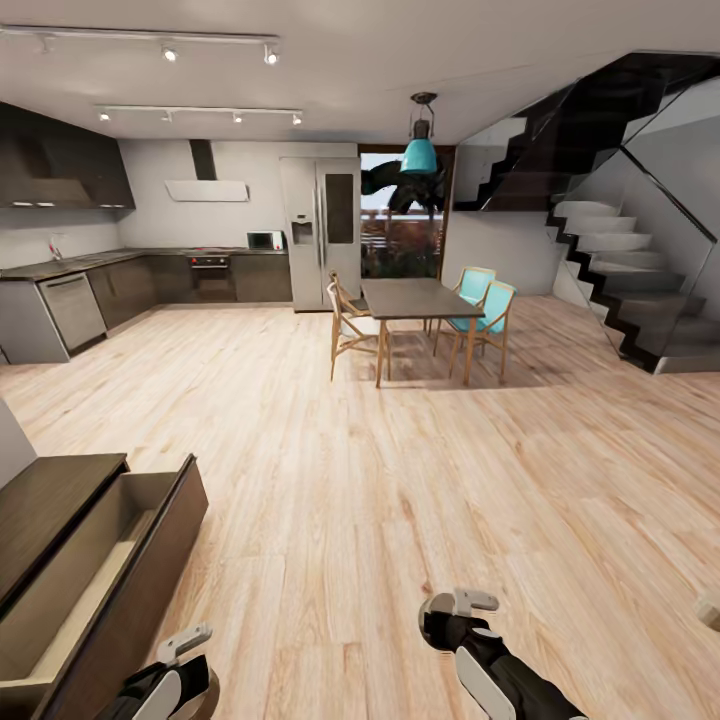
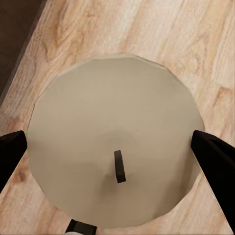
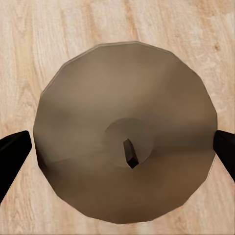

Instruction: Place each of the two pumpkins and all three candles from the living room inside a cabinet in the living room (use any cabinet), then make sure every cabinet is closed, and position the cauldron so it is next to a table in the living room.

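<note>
Wood floor [image 1: 400,500]; 2 gripped candles [image 2: 115,147] [image 3: 127,147].

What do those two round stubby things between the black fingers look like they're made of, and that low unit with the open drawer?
Both candles look like matte wax, cream and grey-beige, each with a dark wick. The cabinet looks like dark-brown wood with faint grain; its open drawer is pale beige inside.

Open cabinet [image 1: 95,560] drawer left; floor [image 1: 400,480] ahead bare.
</note>
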